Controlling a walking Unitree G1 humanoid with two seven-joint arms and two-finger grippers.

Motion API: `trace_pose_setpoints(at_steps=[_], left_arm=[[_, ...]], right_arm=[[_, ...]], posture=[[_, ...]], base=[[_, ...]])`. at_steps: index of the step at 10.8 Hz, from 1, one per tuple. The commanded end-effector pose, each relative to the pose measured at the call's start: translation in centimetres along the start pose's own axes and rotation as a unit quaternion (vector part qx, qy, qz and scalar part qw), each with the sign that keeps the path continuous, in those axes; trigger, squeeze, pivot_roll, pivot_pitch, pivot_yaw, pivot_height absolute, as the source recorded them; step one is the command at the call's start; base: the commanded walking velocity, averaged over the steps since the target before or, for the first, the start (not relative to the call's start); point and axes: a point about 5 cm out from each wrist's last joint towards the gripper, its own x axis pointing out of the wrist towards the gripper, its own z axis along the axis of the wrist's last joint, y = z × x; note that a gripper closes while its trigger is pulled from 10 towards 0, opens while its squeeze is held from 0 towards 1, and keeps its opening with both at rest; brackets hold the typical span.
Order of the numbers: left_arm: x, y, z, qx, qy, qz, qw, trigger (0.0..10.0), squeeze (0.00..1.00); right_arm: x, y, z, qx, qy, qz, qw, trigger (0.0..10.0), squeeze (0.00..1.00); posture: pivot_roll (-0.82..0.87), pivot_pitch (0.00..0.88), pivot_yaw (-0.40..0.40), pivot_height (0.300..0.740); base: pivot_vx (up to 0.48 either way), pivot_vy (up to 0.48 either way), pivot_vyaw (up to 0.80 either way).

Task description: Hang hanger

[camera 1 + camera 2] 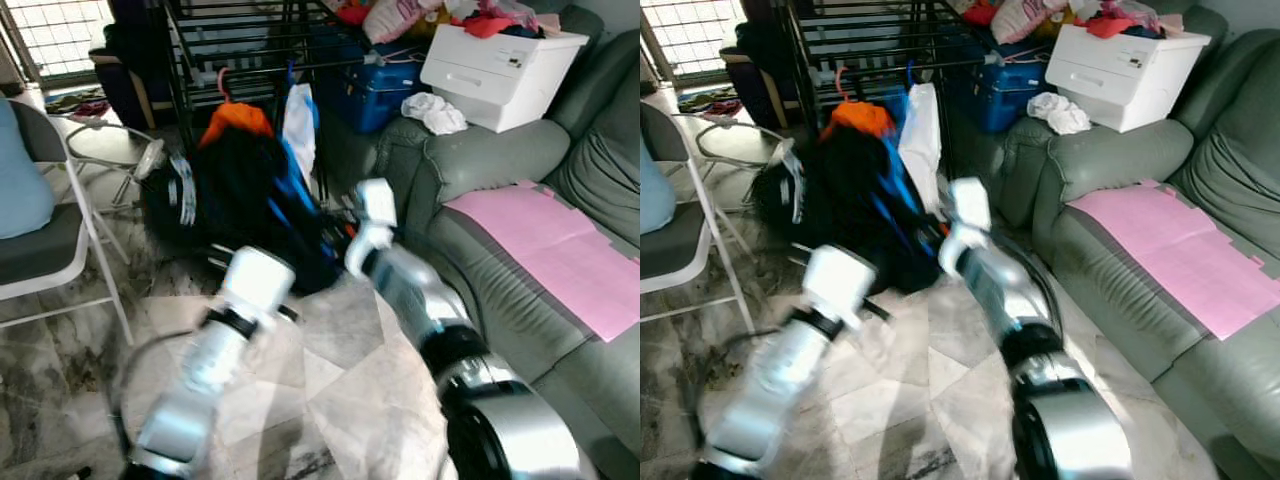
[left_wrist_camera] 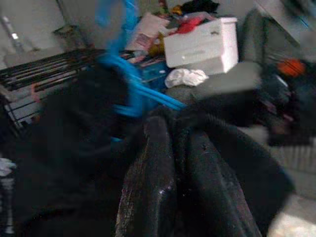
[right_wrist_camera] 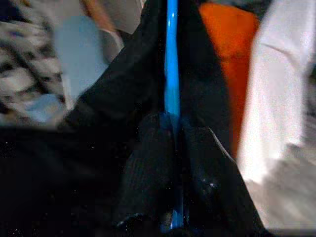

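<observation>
Hanger [image 3: 171, 84] — blue, draped in a black garment [image 1: 245, 190] — sits pinched between my right gripper's [image 3: 174, 173] fingers, low by the dark rack [image 1: 240, 40]. My left gripper [image 2: 173, 163] looks closed on black fabric, though blur leaves me unsure.

You've got a glossy blue plastic hanger [image 3: 171, 89] pinched tight in the right claw [image 3: 173, 197], whose fingers [image 3: 148, 168] look matt black, finely ribbed. Left claw [image 2: 173, 182] fingers [image 2: 148, 177] are black with a slight sheen, pressed together on matt black cloth [image 2: 74, 148]. Your arms [image 1: 250, 290] are smooth silver-white, shiny shells. Orange garment [image 1: 235, 118] and white garment [image 1: 299, 120] are soft matt cloth. Floor [image 1: 340, 390] is polished marble-look tile. Sofa [image 1: 480, 160] is grey-green leather-like, faint sheen; pink sheet [image 1: 560, 250] on it is matt, paper or cloth, can't tell. Rack [image 1: 240, 40] is dark metal bars.
</observation>
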Motion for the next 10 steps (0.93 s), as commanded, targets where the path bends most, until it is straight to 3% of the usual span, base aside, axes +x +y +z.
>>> trace_pose_setpoints(at_steps=[1,2,3,4,5,6,7,10], left_arm=[[0.3,-0.6,0.8,-0.004,-0.020,-0.024,0.999,10.0,0.00],[0.3,-1.1,0.7,0.031,-0.021,-0.036,0.999,10.0,0.00],[0.5,0.2,0.5,0.080,-0.020,0.018,0.996,10.0,0.00],[0.6,1.5,0.7,0.089,-0.022,0.058,0.994,10.0,0.00],[0.5,3.0,1.1,0.103,-0.031,0.100,0.989,10.0,0.00],[0.3,4.0,1.7,0.097,-0.043,0.114,0.988,10.0,0.00],[0.1,4.4,2.0,0.079,-0.051,0.113,0.989,10.0,0.00],[-0.3,5.1,3.2,0.081,-0.084,0.135,0.984,10.0,0.00]], right_arm=[[0.0,-0.9,2.4,-0.009,-0.052,-0.035,0.998,10.0,0.00],[-0.2,-2.1,3.4,0.026,-0.074,-0.088,0.993,10.0,0.00],[-0.3,-2.8,3.2,0.055,-0.061,-0.118,0.990,10.0,0.00],[-0.2,-2.1,1.9,0.043,-0.023,-0.080,0.996,10.0,0.00],[-0.5,-1.8,0.2,-0.002,0.017,-0.058,0.998,10.0,0.00],[-1.1,-2.7,-0.4,-0.022,0.023,-0.088,0.996,10.0,0.00],[-1.7,-3.9,-0.4,-0.029,0.027,-0.120,0.992,10.0,0.00],[-2.7,-5.8,-0.8,-0.065,0.070,-0.162,0.982,10.0,0.00]], posture=[[0.04,0.007,-0.038,0.740],[0.04,0.003,-0.037,0.740],[0.04,0.001,-0.038,0.740],[0.05,0.000,-0.041,0.740],[0.05,0.000,-0.046,0.740],[0.05,0.000,-0.046,0.740],[0.05,0.000,-0.045,0.740],[0.05,0.000,-0.043,0.740]], base=[[0.000,0.000,0.00],[0.000,0.000,0.00],[0.000,0.000,0.00],[0.000,0.000,0.00],[0.000,0.000,0.00],[0.000,0.000,0.00],[0.000,0.000,0.00],[0.000,0.000,0.00]])
